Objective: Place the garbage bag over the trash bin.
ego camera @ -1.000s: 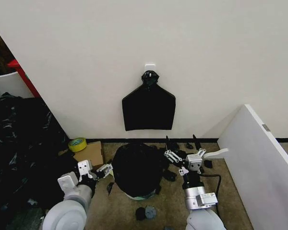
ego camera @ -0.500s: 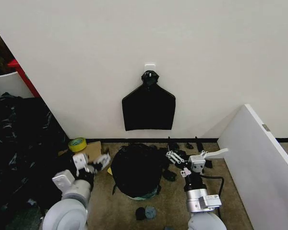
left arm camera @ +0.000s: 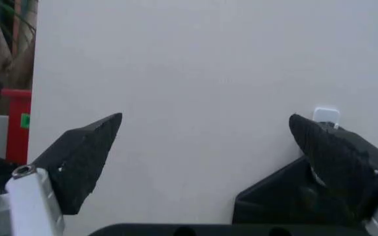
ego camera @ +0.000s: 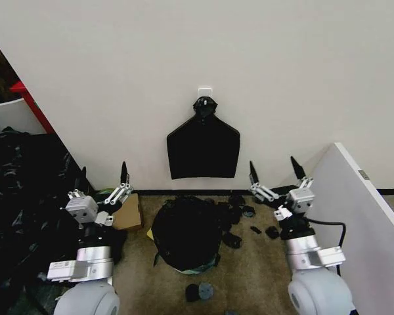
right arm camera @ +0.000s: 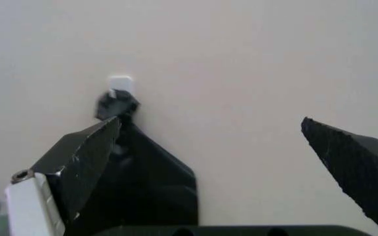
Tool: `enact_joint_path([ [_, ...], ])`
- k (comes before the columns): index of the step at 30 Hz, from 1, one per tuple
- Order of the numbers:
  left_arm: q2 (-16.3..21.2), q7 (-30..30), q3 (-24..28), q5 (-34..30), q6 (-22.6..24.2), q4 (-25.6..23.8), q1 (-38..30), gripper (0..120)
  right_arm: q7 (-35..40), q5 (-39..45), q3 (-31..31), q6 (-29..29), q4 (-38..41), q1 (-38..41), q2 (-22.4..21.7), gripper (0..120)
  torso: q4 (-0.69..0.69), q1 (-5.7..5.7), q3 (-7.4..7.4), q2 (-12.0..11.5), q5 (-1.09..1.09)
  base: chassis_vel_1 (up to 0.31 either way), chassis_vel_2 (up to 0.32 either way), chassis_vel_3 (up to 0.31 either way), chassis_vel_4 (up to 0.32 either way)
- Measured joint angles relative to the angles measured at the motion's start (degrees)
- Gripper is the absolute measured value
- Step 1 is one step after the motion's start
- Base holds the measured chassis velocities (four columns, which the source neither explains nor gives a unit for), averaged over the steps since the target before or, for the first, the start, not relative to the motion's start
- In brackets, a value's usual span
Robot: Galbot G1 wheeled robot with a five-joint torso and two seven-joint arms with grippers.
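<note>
A pale wall (ego camera: 197, 59) is seen across the upper part of the head view, and a flat white panel (ego camera: 354, 216) slants down the lower right. A glossy black plastic heap (ego camera: 26, 197) is piled along the left edge. At the centre of the wall, a black bag (ego camera: 203, 147) is hung from a small white hook (ego camera: 205, 90); the same bag and hook are picked up at the right of the left wrist view and the left of the right wrist view.

Low in the middle of the head view, the garbage bag (ego camera: 187, 231) is draped over the trash bin (ego camera: 189, 268), of which only a pale sliver of the base is left showing beneath the black plastic. The top of the bin is covered, so the task is judged largely done; whether the bag is tucked evenly around the rim cannot be told, and some loose plastic hangs down the sides.

The left gripper (ego camera: 104, 181) is held raised at the lower left, clear of the bag, its fingers spread wide and holding nothing. The right gripper (ego camera: 274, 169) is raised at the lower right, fingers likewise spread and empty. Small black plastic scraps (ego camera: 240, 216) are scattered on the floor just right of the bin, a cardboard box (ego camera: 126, 211) lies to its left, and a dark disc (ego camera: 200, 291) sits below it.
</note>
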Motion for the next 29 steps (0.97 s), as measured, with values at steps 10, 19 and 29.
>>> enact_joint_path([
  [10, -3.7, -0.1, -1.2, -0.8, 1.8, -3.7, 1.7, 100, 0.1, -0.2, 2.4, -0.9, 1.2, -1.1, 0.8, 100, 0.01, 0.0, 0.0, 0.0, 0.0, 0.0, 0.0, 0.0, 0.0],
  [19, -2.1, -0.8, 1.4, -0.5, 2.9, -5.2, 3.2, 100, -2.9, 0.3, 3.7, 1.7, 2.1, -5.4, 2.9, 100, -0.01, 0.0, 0.0, 0.0, 0.0, 0.0, 0.0, 0.0, 0.0],
  [29, -3.1, -3.1, 2.4, 7.0, -1.6, -1.4, 5.1, 100, -3.1, 0.6, 3.8, 1.5, -0.2, -5.0, 3.0, 100, 0.01, 0.0, 0.0, 0.0, -0.01, 0.0, 0.0, 0.0, 0.0],
])
